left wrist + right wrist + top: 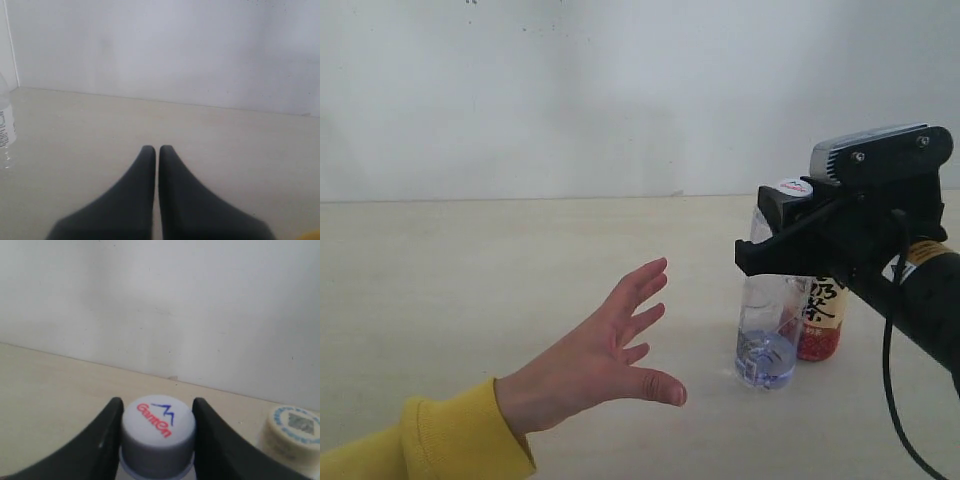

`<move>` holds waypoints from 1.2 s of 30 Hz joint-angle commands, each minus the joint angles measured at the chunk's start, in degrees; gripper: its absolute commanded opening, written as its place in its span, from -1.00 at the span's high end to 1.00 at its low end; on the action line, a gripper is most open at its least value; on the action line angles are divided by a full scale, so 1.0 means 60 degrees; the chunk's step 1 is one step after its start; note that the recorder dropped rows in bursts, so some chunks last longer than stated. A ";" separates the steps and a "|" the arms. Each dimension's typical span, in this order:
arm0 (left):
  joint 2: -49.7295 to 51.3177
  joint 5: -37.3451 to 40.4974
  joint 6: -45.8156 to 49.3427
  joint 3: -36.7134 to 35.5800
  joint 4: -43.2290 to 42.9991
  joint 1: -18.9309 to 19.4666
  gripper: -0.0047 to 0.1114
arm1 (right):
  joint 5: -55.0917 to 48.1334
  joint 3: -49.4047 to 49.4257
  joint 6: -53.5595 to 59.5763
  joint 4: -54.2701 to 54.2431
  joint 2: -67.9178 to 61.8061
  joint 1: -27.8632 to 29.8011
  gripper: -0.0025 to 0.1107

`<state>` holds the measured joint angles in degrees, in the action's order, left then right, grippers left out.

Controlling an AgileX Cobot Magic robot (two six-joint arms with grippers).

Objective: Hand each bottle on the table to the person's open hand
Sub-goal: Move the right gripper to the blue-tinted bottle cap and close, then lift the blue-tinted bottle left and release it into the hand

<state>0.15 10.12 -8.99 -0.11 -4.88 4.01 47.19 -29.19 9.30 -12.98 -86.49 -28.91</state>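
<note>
Right wrist view: right gripper point(158, 406) clamped on the white-capped top of the tall clear bottle point(159, 435), with the tea bottle point(292, 436) just beside it. Only the exterior view shows the open hand point(605, 350), apart from that gripper, over the table point(470, 260). Only the left wrist view shows the left gripper point(158, 150), fingers pressed together and holding nothing, and a third bottle point(5, 127), clear and partly cut off, to its side. Count: three bottles, one hand, two grippers.

Exterior: low, close, looking across the table point(470, 270) toward the wall point(620, 90).
Left wrist: behind the left gripper point(158, 150), facing the wall.
Right wrist: close above the bluish bottle point(157, 432).
Shared: that bottle, exterior and right wrist.
</note>
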 commanded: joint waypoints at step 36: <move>-0.0025 0.0023 -0.0043 0.0019 -0.0004 0.0026 0.85 | -0.2289 -0.2584 -0.4570 0.4954 0.0884 -0.1931 0.20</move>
<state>0.15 10.12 -8.99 -0.11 -4.88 4.01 32.95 -43.90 -16.97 16.52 -80.91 -39.87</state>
